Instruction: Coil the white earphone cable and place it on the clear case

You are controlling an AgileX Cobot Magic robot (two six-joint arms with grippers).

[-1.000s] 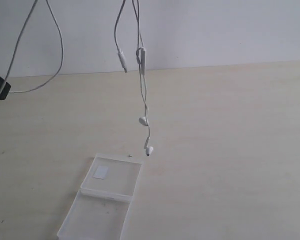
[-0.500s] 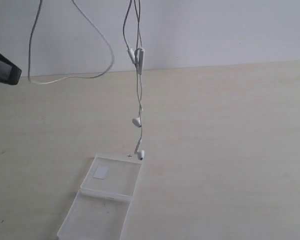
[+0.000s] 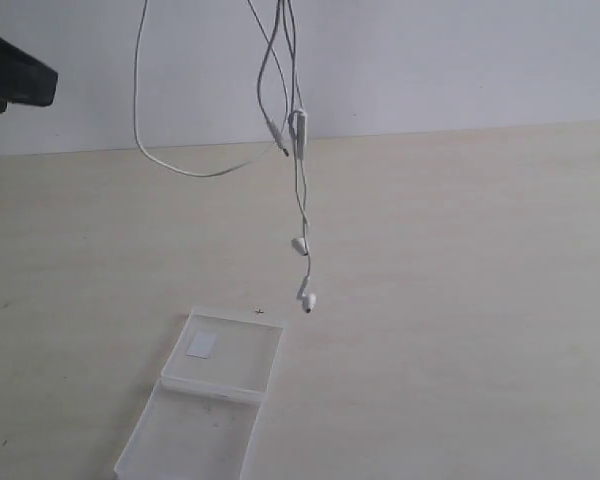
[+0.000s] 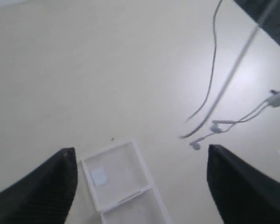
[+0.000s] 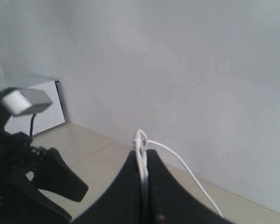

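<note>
Exterior view: The long, thin white earphone cable (image 3: 298,190) hangs in several strands from above the frame edge, over the pale beige table (image 3: 460,300). Its small inline remote (image 3: 298,130) is partway down. Two small white earbuds (image 3: 308,299) dangle lowest, near a corner of the clear case (image 3: 220,385), a flat transparent plastic box lying open.

Left wrist view: The left gripper (image 4: 142,151) has its dark fingers (image 4: 56,186) spread wide and holds nothing. The clear case lies below, between them. The earbuds hang off to one side.

Right wrist view: The right gripper (image 5: 143,163) is clamped on the white earphone cable, which loops out past its fingertips.
</note>
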